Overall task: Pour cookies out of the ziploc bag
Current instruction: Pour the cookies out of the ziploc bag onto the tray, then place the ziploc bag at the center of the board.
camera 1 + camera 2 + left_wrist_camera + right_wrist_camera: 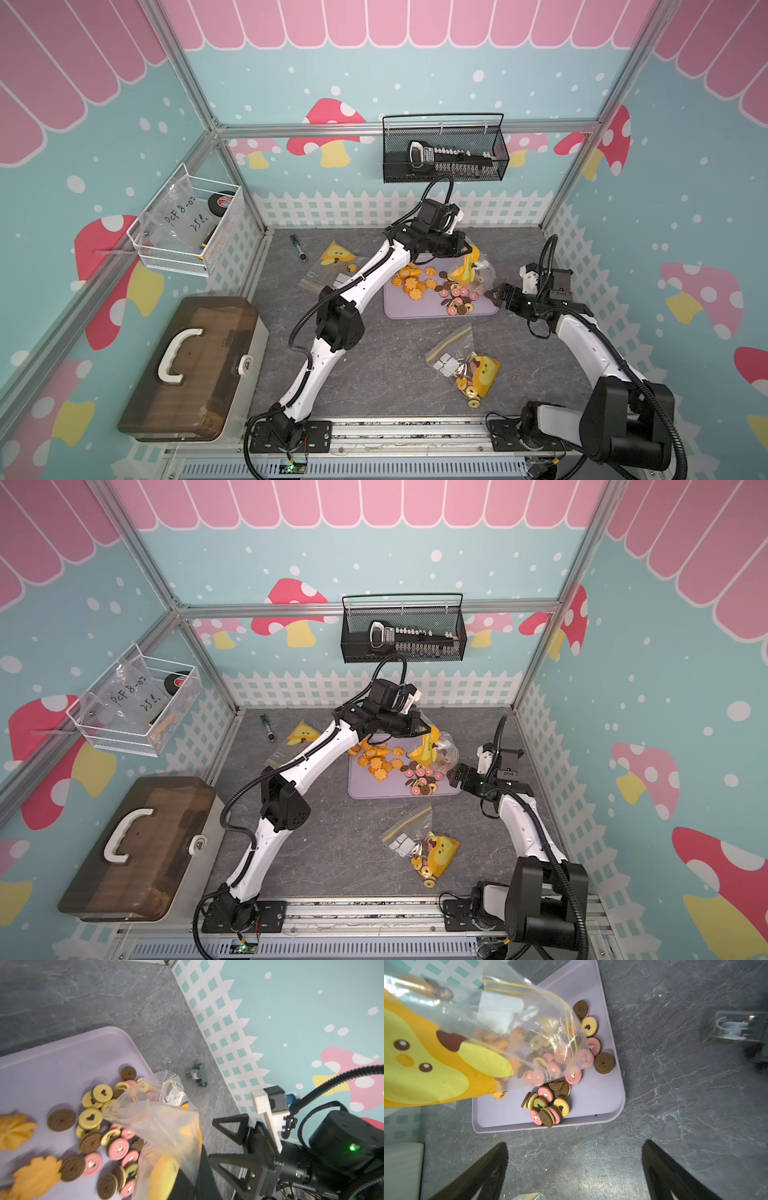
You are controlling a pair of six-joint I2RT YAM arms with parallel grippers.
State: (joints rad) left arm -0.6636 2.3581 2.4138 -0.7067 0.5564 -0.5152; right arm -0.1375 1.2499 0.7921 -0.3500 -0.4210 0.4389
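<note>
Since the left jaws are clamped on the printed bottom end of the ziploc bag [468,270], its mouth hangs down over the purple tray [399,308] so stuff just slides out. Most cookies [432,289] are piled on the tray; can't tell if any remain inside. Right jaws hover wide open and empty just beside the mouth, probably ready to tug it.

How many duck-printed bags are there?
3: held bag over the tray in the left gripper, flat bag beyond the left arm, filled bag near the front. None seems hidden.
</note>
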